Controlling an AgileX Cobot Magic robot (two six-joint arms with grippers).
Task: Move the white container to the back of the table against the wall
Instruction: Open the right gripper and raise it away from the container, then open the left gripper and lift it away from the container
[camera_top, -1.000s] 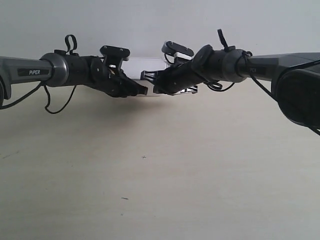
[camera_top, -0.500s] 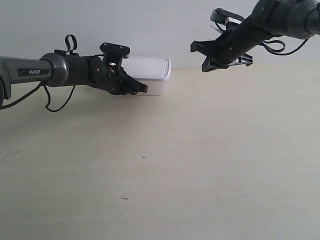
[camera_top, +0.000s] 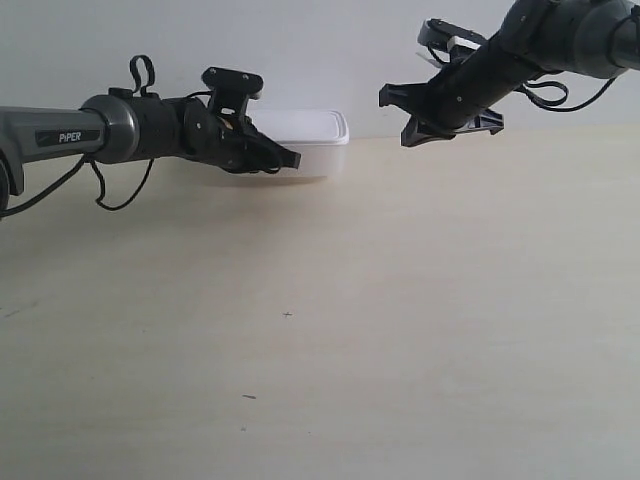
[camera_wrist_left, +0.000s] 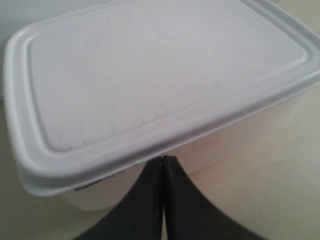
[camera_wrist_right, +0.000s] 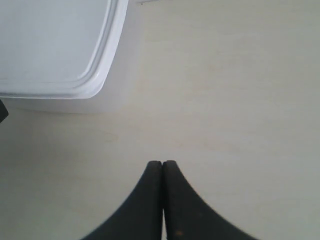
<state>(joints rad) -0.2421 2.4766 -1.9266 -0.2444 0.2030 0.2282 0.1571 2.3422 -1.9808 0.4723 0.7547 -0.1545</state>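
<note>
The white container (camera_top: 318, 142) (camera_wrist_left: 150, 75) (camera_wrist_right: 50, 45) stands with its lid on at the back of the table (camera_top: 400, 300), close under the wall (camera_top: 330, 50); whether it touches the wall cannot be told. My left gripper (camera_top: 293, 158) (camera_wrist_left: 163, 158) is shut, its tips pressed against the container's side just under the lid's rim. My right gripper (camera_top: 393, 112) (camera_wrist_right: 163, 162) is shut on nothing. It hangs in the air to the exterior view's right of the container and apart from it, over bare table.
Both arms reach in from the sides at the far end of the table, with loose black cables (camera_top: 120, 200) hanging off them. A few tiny dark specks (camera_top: 288, 315) mark the pale wood surface.
The right arm rose and swung away from the container to the exterior view's right. The left gripper pressed forward, and the container slid a little toward the wall.
</note>
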